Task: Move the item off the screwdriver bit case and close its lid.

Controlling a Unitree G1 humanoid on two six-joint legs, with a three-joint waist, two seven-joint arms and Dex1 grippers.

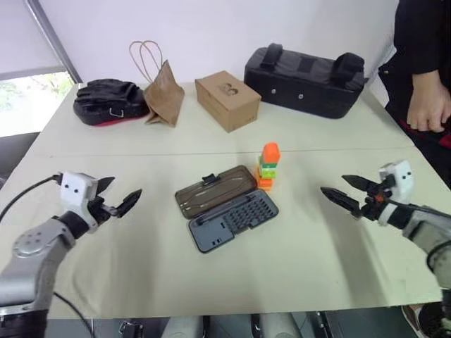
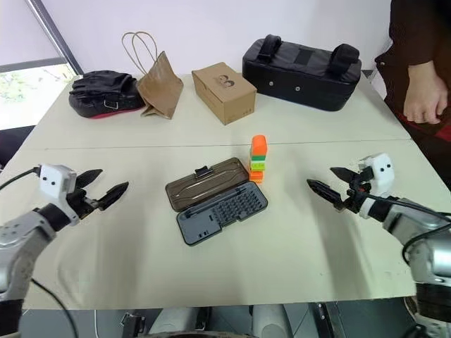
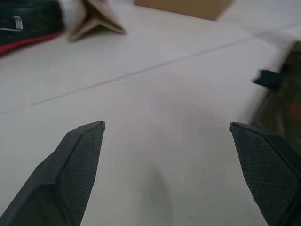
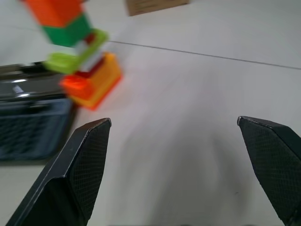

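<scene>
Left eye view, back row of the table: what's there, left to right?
Black glove-like bundle → brown paper bag → cardboard box → large black bag → a person's hand at the table's right edge.

An orange-and-green block stack (image 1: 268,166) stands beside a dark grey bit case (image 1: 235,218) with a smoky-brown lid (image 1: 214,192). Beyond both black-fingered grippers sit a brown cardboard box (image 1: 227,100) and a black bag (image 1: 304,80).

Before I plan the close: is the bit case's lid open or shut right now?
Open. The lid lies flat on the table, folded back beside the screwdriver bit case, whose rows of bits are exposed. The block stack stands at the lid's corner.
</scene>
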